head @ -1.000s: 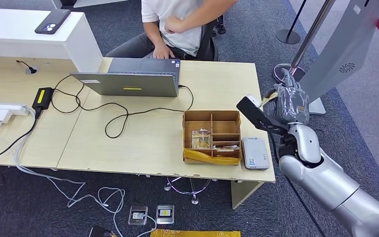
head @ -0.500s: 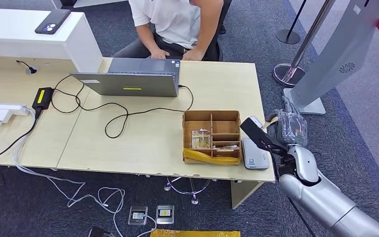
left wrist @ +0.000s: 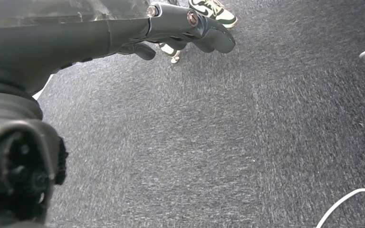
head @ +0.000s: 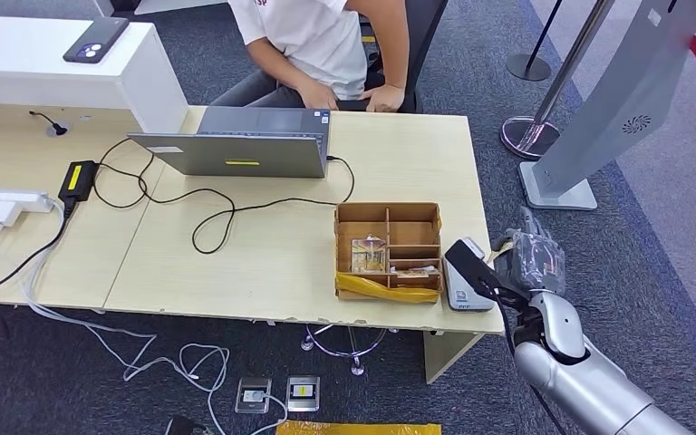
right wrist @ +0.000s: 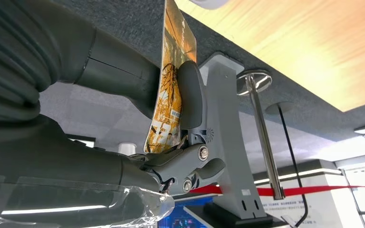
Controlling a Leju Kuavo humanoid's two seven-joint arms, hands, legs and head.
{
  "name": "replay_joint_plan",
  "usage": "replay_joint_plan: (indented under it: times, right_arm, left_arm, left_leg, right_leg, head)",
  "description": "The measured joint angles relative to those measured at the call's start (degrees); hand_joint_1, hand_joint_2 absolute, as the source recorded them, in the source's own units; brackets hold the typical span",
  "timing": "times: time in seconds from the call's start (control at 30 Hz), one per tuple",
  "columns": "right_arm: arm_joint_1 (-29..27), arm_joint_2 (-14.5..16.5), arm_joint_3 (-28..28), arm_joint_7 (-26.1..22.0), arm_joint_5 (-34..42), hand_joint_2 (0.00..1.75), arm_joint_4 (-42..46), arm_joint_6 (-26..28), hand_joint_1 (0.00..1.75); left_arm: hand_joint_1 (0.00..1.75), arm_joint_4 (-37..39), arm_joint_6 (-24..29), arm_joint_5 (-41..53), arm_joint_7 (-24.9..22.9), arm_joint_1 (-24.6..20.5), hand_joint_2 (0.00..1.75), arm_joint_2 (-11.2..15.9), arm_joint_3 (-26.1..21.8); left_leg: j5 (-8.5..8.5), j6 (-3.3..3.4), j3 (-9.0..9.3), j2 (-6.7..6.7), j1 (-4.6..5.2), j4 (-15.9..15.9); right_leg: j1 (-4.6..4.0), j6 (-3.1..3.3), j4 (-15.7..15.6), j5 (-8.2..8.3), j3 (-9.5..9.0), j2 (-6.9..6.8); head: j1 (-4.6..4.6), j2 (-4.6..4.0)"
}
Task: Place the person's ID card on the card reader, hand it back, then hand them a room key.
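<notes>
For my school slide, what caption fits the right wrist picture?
Right hand pinches the orange ID card near the wooden desk.

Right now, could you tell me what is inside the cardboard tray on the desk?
The cardboard tray has several compartments. One holds a small clear packet, another some narrow items, and yellow tape runs along the front edge. What lies beneath these is covered; the rear compartments look bare.

I work at an office-style reception desk: a wooden desk (head: 236,263) carrying a laptop (head: 240,145), cables (head: 208,213), a card reader (head: 467,285) and a compartment box (head: 388,249), grey carpet (head: 680,236), a white counter (head: 45,63), and a barrier post (head: 544,100) with red tape (right wrist: 294,191).
</notes>
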State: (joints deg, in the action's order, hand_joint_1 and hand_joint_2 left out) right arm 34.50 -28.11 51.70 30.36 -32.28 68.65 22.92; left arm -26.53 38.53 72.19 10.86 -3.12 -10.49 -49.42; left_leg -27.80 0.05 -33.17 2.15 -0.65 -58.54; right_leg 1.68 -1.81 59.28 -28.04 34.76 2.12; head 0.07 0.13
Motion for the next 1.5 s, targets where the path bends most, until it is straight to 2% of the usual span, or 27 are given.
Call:
replay_joint_plan:
  times: [0.6, 1.5]
  right_arm:
    - [-3.8, 0.57, -0.23, -1.04, 0.96, 1.75, -1.11, -0.63, 1.75]
    - [-7.59, 3.56, -0.75, -3.27, 2.14, 1.75, -2.67, 0.25, 1.75]
  left_arm:
    - [0.0, 0.0, 0.0, 0.27, 0.02, 0.01, 0.0, -0.02, 0.0]
    - [0.0, 0.02, 0.0, 1.05, 0.02, -0.08, 0.0, -0.17, -0.04]
  left_leg:
    - [0.0, 0.0, -0.01, 0.01, -0.01, 0.0]
    - [-0.01, -0.01, 0.11, -0.05, -0.04, 0.0]
  right_leg:
    - [-0.01, 0.0, 0.0, 0.0, -0.01, -0.01]
    - [-0.04, 0.01, -0.01, 0.0, -0.1, 0.04]
  head:
    - [0.01, 0.0]
    - [0.01, 0.0]
